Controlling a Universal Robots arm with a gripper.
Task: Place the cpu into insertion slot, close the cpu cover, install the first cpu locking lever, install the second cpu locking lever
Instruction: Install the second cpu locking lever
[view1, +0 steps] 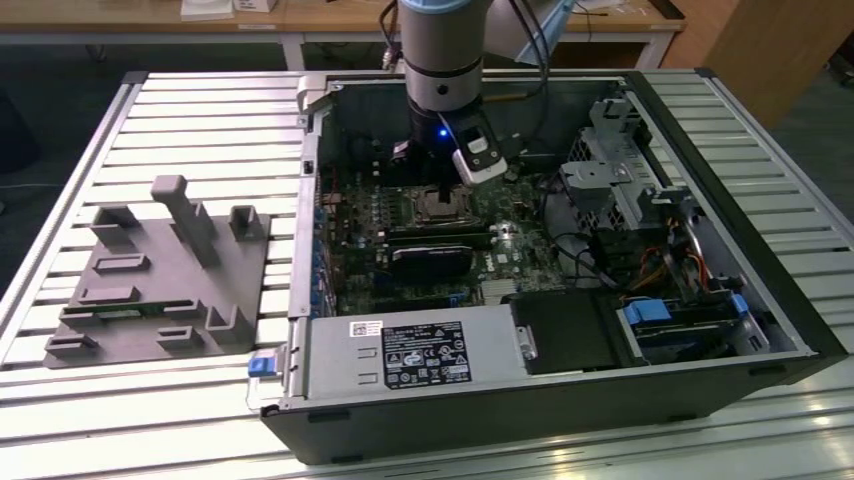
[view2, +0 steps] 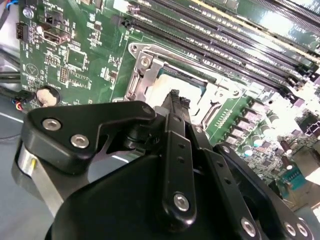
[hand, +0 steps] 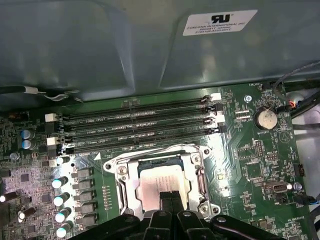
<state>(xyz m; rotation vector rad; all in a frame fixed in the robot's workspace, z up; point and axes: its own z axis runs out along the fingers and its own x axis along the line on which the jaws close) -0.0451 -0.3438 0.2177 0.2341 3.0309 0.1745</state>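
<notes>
A slatted metal table is carrying an open computer case in the exterior view, the gripper hovering just above the insertion slot. In both wrist views the cpu is lying seated in the slot, the cpu cover framing it, while the fingers, pressed together with nothing between them, are pointing down at the chip.

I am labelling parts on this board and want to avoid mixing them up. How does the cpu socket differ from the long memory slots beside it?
The insertion slot is square with a silver metal rim; the memory slots are long, narrow and black. The insertion slot holds the silvery cpu; the memory slots look unfilled. The gripper hangs over the insertion slot, not over the memory slots. Both sit on the same green circuit board.
</notes>
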